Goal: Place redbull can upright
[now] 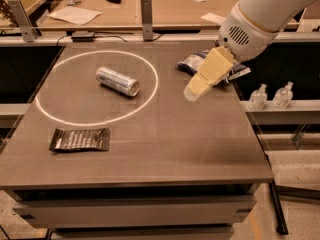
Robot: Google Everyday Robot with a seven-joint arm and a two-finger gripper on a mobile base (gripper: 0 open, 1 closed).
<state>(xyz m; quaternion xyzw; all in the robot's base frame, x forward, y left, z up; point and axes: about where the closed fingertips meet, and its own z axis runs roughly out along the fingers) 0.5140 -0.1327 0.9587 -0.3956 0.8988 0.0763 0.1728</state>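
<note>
One glancing touch is risking rolling the can (117, 81), lying sideways on the surface (175, 144), while the gripper (192, 90) is hovering well right of it, its jaws' state impossible to tell.

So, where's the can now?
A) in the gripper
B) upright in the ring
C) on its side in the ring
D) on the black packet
C: the can lies on its side inside the ring; the gripper hangs apart from it, by the snack bag.
</note>
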